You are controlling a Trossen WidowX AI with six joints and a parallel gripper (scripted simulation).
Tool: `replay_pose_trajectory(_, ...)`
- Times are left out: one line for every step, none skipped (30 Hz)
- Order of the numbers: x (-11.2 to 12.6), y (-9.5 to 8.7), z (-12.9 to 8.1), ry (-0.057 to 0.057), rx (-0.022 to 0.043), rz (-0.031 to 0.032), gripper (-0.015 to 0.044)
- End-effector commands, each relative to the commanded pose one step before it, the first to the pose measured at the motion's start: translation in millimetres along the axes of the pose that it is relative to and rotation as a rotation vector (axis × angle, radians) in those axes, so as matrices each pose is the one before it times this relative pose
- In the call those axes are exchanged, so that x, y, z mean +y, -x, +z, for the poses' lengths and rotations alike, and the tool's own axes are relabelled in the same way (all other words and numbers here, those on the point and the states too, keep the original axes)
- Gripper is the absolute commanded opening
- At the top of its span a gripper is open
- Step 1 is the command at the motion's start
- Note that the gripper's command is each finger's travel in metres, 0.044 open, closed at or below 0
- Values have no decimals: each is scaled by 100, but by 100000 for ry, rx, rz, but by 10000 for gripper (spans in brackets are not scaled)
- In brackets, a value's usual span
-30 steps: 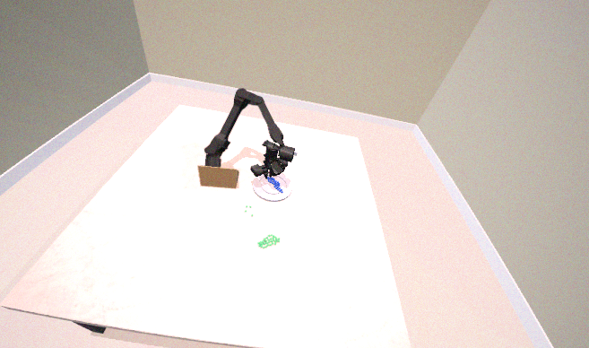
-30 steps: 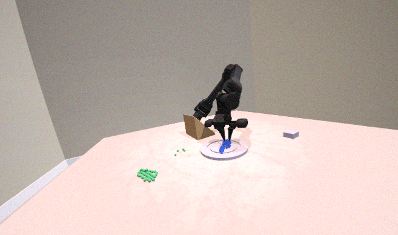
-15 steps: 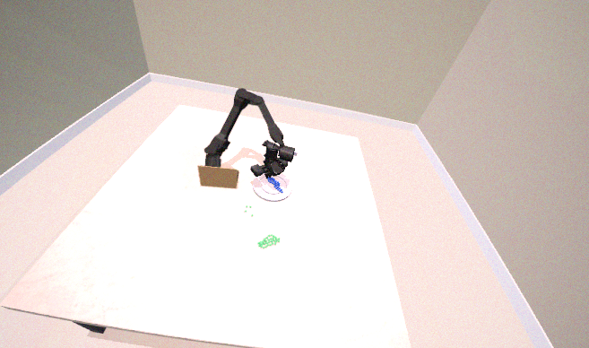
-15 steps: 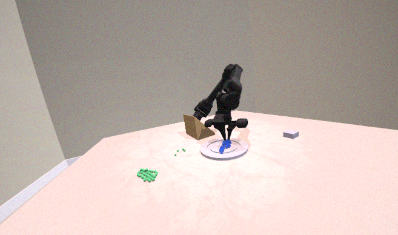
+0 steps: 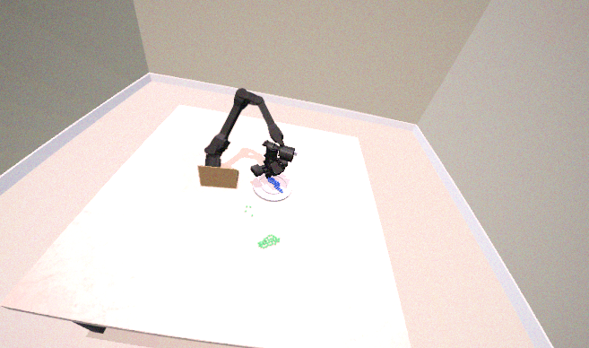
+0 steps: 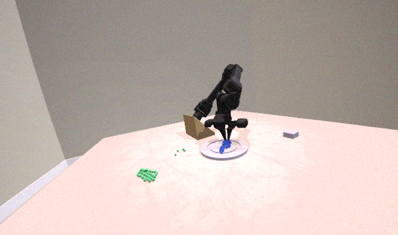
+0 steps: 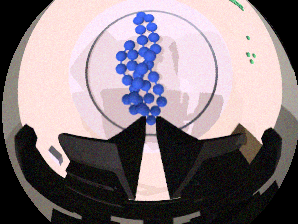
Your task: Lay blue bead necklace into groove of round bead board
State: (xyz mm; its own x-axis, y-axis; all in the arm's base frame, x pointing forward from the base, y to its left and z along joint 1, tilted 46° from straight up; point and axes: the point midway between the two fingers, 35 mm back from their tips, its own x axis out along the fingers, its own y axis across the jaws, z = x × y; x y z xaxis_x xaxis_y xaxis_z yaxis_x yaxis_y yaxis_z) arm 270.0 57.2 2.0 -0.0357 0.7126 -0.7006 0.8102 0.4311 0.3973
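The black parallel-jaw hand point(image 6: 226, 137) points straight down over the round pale grey bead board point(image 6: 209, 153), which lies near the middle of the pale pink table point(image 6: 293, 188). Its two fingers converge to a narrow gap and are closed on the near end of the blue bead necklace point(image 6: 225, 145). In the wrist view the tapered fingertips meet the lowest beads of the strand point(image 7: 140, 63).

The necklace lies bunched in a loose elongated heap across the centre of the board point(image 7: 100, 32), inside the ring of the groove rather than along it. The heap runs away from the hand toward the board's far rim in the wrist view.

A tan wedge-shaped block point(image 6: 194, 126) stands just beside the board, on the side toward the arm's base. A cluster of green beads point(image 6: 147, 174) lies well apart from the board, toward the table's near left edge in the exterior view, with a few loose green beads point(image 6: 180, 151) between the cluster and the board. A small grey rectangular block point(image 6: 290, 134) sits toward the far right edge.
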Motion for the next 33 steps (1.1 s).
replay_pose_trajectory(7,52,16,6,-50,46,0)
replay_pose_trajectory(0,0,0,0,0,0,0)
replay_pose_trajectory(0,0,0,0,0,0,0)
replay_pose_trajectory(0,0,0,0,0,0,0)
replay_pose_trajectory(0,0,0,0,0,0,0)
replay_pose_trajectory(0,0,0,0,0,0,0)
replay_pose_trajectory(0,0,0,0,0,0,0)
replay_pose_trajectory(0,0,0,0,0,0,0)
replay_pose_trajectory(0,0,0,0,0,0,0)
replay_pose_trajectory(-1,55,0,-20,8,12,0)
replay_pose_trajectory(-3,166,-1,-59,24,36,0)
replay_pose_trajectory(-6,277,-4,-98,43,62,0)
replay_pose_trajectory(-9,334,-9,-117,57,78,0)
replay_pose_trajectory(-8,279,-11,-96,51,69,0)
replay_pose_trajectory(-6,168,-8,-57,33,43,0)
replay_pose_trajectory(-2,56,-3,-19,11,14,0)
replay_pose_trajectory(0,0,0,0,0,0,0)
replay_pose_trajectory(0,0,0,0,0,0,0)
replay_pose_trajectory(0,0,0,0,0,0,0)
replay_pose_trajectory(-38,2,38,-3,-16,-6,0)
replay_pose_trajectory(-115,6,114,-9,-47,-18,0)
replay_pose_trajectory(-193,10,189,-14,-74,-29,0)
replay_pose_trajectory(-239,11,228,-16,-84,-34,0)
replay_pose_trajectory(-241,10,224,-15,-77,-33,0)
replay_pose_trajectory(-243,9,220,-14,-70,-31,0)
replay_pose_trajectory(-245,8,216,-13,-64,-29,0)
replay_pose_trajectory(-247,7,212,-12,-57,-28,0)
replay_pose_trajectory(-249,6,208,-11,-50,-26,0)
replay_pose_trajectory(-250,5,205,-9,-43,-24,0)
replay_pose_trajectory(-266,4,211,-8,-38,-23,0)
replay_pose_trajectory(-269,3,208,-7,-31,-20,0)
replay_pose_trajectory(-271,2,203,-5,-23,-17,0)
replay_pose_trajectory(-272,1,199,-4,-16,-15,0)
